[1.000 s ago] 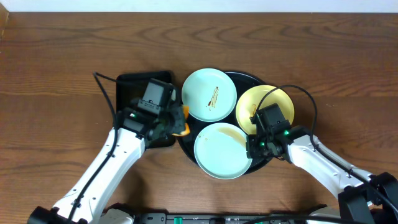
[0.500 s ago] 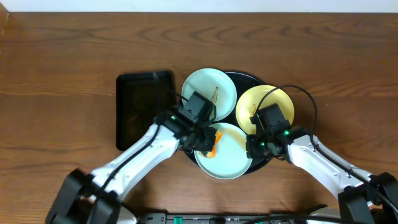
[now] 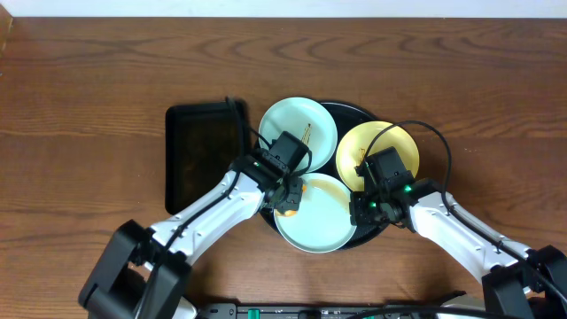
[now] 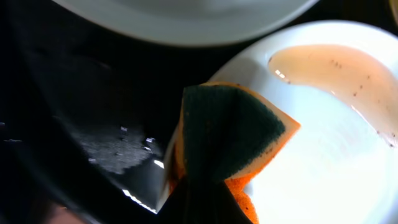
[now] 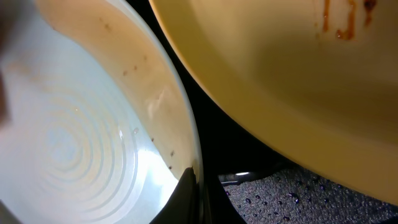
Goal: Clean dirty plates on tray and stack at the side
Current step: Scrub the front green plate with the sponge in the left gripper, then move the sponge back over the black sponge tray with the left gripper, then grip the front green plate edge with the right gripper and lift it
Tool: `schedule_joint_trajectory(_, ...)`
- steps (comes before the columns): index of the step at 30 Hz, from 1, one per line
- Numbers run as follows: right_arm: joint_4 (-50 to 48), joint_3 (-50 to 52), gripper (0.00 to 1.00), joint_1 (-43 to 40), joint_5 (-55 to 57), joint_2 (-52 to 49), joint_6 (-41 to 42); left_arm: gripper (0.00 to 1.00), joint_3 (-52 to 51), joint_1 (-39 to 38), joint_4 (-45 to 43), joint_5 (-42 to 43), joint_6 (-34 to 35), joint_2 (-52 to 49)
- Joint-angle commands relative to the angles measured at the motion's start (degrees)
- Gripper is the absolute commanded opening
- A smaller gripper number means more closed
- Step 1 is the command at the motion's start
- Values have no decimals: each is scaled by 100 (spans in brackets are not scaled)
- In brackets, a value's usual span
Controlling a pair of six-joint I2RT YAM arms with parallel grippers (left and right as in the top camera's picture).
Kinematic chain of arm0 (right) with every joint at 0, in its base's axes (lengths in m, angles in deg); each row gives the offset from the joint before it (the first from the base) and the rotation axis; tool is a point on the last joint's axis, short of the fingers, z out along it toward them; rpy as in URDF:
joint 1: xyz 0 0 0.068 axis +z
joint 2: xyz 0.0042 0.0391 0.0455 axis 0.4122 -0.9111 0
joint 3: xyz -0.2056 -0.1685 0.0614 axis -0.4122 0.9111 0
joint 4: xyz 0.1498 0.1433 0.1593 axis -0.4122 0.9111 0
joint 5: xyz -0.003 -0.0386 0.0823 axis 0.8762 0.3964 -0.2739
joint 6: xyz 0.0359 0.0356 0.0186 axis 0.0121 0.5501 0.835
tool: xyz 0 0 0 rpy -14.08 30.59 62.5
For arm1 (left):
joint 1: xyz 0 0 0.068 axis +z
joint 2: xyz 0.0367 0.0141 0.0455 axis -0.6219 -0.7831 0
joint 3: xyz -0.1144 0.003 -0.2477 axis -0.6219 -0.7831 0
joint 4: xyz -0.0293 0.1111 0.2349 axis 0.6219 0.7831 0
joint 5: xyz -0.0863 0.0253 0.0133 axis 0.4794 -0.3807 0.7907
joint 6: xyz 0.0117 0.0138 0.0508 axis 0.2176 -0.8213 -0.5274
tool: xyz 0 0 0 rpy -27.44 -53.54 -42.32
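Observation:
On the round black tray (image 3: 354, 113) lie three plates: a mint-green one with brown streaks (image 3: 299, 133) at the back, a yellow one (image 3: 376, 152) on the right, and a mint-green one (image 3: 317, 217) at the front. My left gripper (image 3: 285, 197) is shut on an orange sponge with a green scouring face (image 4: 230, 137). It presses the sponge on the front plate's left rim, close to a brown film (image 4: 336, 62). My right gripper (image 5: 196, 186) is shut on that plate's right rim (image 5: 186, 118). Sauce marks (image 5: 339, 18) show on the yellow plate.
A smaller rectangular black tray (image 3: 205, 151) lies left of the round tray. Bare wood-grain tabletop (image 3: 80, 106) surrounds both trays. The right arm's cable (image 3: 434, 137) arcs over the yellow plate.
The left arm has swung from the rectangular tray to the front mint-green plate with the sponge, then slid it slightly left on the plate. The right gripper has stayed on the rim.

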Motion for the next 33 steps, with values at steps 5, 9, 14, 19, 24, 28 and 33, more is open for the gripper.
schedule_joint_trajectory(5, 76, 42, 1, 39, 210, -55, -37, 8, 24, 37, -11, -898, 9, 643)
schedule_joint_trajectory(9, 83, 42, 1, 39, 210, -57, -37, 7, 24, 109, -7, -905, 9, 1141)
schedule_joint_trajectory(14, 103, 42, 16, 39, 205, -57, -37, 7, 24, 616, 105, -903, 11, 1517)
schedule_joint_trajectory(19, 98, 42, 21, 39, 208, -55, -37, 8, 22, 1604, 275, -538, 7, 1515)
schedule_joint_trajectory(24, 74, 42, 13, 39, 208, -57, -37, 8, 22, 2505, 262, 149, 7, 1460)
schedule_joint_trajectory(28, 57, 42, 6, 39, 205, -57, -37, 8, 22, 3032, 275, 597, 7, 1287)
schedule_joint_trajectory(33, 234, 42, 1, 39, 208, -57, -37, 8, 22, 3274, 275, 839, 0, 1108)
